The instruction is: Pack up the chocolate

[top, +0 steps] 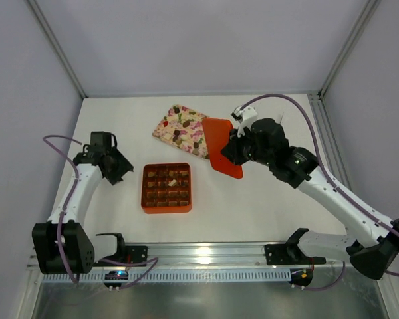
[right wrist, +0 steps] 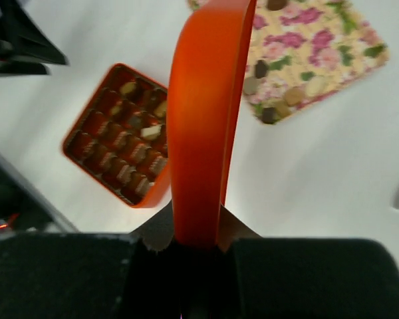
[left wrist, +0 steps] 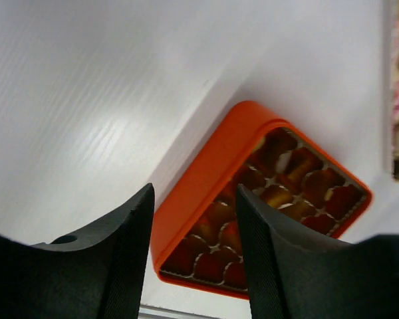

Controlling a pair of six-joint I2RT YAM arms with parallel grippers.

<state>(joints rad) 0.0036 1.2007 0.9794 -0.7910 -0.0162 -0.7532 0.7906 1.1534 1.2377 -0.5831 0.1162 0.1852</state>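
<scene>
Right jaws pinching orange lid (right wrist: 203, 133), left jaws spread beside box (left wrist: 199, 193) of chocolate (left wrist: 306, 174)

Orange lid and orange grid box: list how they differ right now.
The orange lid is held tilted in the right gripper; the orange grid box lies flat on the table. The lid is plain; the box has cells holding chocolates. Both are orange and roughly square.

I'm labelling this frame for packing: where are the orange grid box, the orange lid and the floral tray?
orange grid box (top: 166, 210): top external view, near rim.
orange lid (top: 217, 143): top external view, flat face.
floral tray (top: 163, 129): top external view, bare left corner.
</scene>
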